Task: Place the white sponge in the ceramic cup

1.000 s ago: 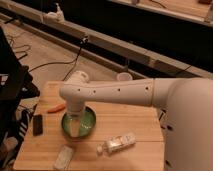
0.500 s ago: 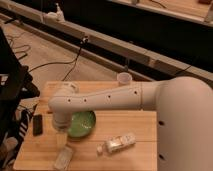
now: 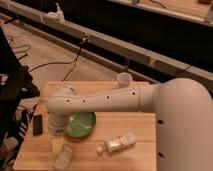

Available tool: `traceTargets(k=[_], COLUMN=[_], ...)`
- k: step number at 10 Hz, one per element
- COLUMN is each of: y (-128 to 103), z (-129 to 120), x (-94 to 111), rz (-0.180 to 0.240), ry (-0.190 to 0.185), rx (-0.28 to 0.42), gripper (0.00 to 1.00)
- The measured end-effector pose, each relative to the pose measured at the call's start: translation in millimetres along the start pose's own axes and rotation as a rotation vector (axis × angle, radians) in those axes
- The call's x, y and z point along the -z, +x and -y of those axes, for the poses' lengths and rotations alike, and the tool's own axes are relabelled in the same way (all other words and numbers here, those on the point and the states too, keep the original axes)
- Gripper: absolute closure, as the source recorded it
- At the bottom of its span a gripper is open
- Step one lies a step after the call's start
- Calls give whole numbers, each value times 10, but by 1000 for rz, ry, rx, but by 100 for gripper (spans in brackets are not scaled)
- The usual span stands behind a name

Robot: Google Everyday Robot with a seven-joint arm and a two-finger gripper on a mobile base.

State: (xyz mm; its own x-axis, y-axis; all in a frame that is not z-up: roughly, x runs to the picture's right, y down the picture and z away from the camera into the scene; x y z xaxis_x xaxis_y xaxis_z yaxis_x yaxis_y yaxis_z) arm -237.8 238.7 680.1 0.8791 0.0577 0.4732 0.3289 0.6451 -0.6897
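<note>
Swung left off the green bowl [image 3: 80, 124] over the past second, my arm [image 3: 100, 101] now reaches from the white robot body at right across the middle of the wooden tabletop [image 3: 142, 122]. Its wrist is bent down at the bowl's left rim. The end effector [image 3: 57, 139] hangs below that wrist, over the front-left part of the tabletop, and I cannot tell whether it is open or closed. The white sponge [image 3: 63, 156] has not shifted: it lies flat just below and slightly right of the end effector, close to the front edge near the left corner, and I cannot tell if the two touch. The ceramic cup [image 3: 123, 80] stands upright at the back edge, well apart from the sponge, with the arm and the bowl between them. A clear bottle [image 3: 117, 144] lies on its side near the front edge, to the right of the sponge and apart from the bowl. A black object [image 3: 37, 124] lies along the left edge, just beside the wrist. Bare wood shows between bowl and bottle, along the right side in front of the arm, and at the back-left corner.
</note>
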Motion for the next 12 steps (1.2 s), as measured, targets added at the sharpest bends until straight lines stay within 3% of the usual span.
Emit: traceTargets(k=[3, 6, 8, 12], y=[177, 257, 282, 356], z=[-89, -177, -220, -311], x=[-168, -345, -453, -728], rz=[-115, -182, -181, -119], ry=[-41, -71, -84, -105], rx=[56, 130, 157, 181], gripper=[20, 20, 20, 20])
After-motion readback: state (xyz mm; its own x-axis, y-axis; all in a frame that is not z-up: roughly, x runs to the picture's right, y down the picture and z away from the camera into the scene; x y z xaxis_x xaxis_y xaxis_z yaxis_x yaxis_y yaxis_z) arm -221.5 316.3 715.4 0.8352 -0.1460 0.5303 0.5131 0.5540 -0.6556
